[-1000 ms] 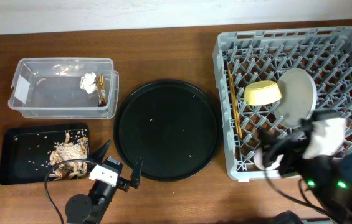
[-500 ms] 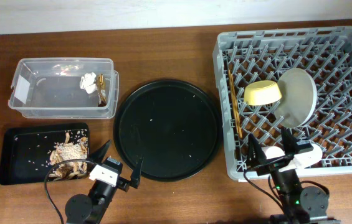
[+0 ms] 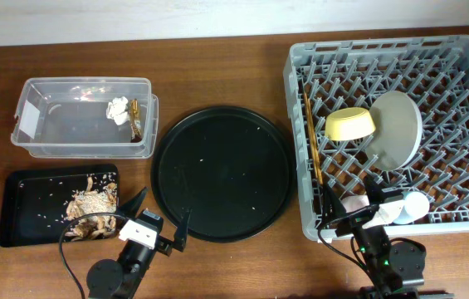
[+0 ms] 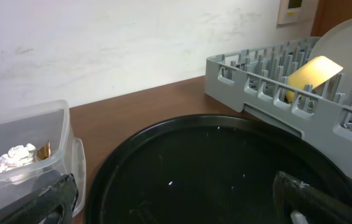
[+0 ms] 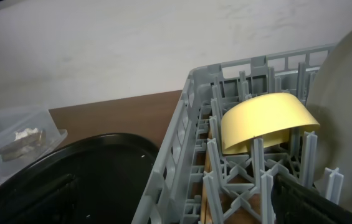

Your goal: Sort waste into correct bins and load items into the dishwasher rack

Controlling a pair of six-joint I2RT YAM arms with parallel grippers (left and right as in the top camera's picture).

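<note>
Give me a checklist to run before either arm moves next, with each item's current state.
1. Left gripper fingers open, holding nothing: ok.
2. Right gripper fingers open, holding nothing: ok.
3. Tissue and wrapper inside the clear tub: ok.
4. Food scraps in the shallow black tray: ok.
5. Plate, yellow bowl and chopsticks in the rack: ok.
6. Blue and pink cups loaded: ok.
</note>
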